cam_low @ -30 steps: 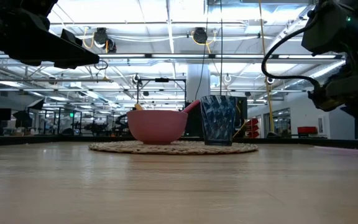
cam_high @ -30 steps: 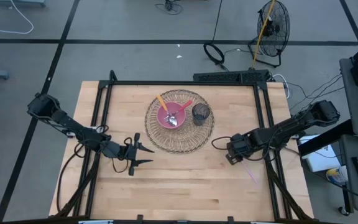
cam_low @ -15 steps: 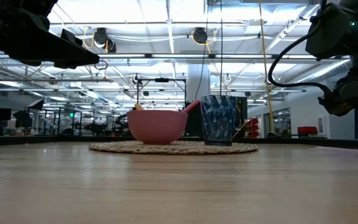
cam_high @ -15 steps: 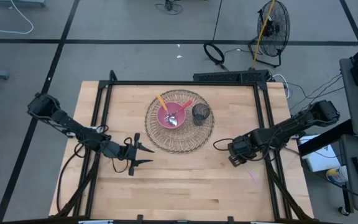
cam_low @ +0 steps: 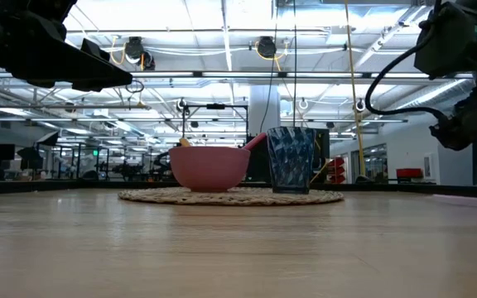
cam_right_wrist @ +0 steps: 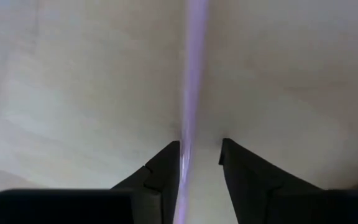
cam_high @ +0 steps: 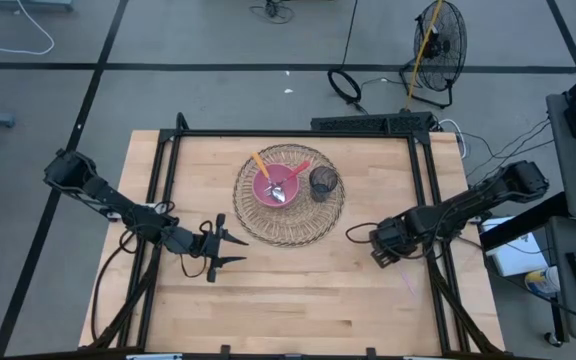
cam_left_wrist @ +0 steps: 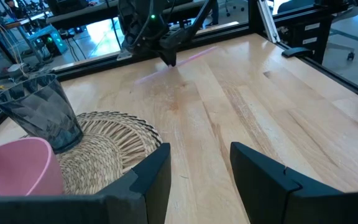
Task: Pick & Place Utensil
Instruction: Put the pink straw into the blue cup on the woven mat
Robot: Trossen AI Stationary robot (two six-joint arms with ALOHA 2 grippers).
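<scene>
Now the right gripper (cam_high: 386, 252) sits a little farther from the woven mat (cam_high: 288, 228) than a second ago, having slid a short way toward the table's (cam_high: 298, 300) near right corner, and it is still low over the wood. Its two fingers (cam_right_wrist: 160, 171) stand slightly apart, straddling the thin purple utensil (cam_right_wrist: 191, 81), which lies flat on the table on the right side of the mat, well apart from it; the utensil runs between the fingers close against one of them, and I cannot tell whether they pinch it yet. In the high view the gripper covers most of the utensil, more than it did before.

To the mat's near left, the left gripper (cam_high: 230, 249) hovers just beside the rim with its fingers spread, unchanged from earlier.

On the mat itself, the pink bowl (cam_high: 276, 186) with its utensils and the dark tumbler (cam_high: 323, 182) just beside it stand as they did.
</scene>
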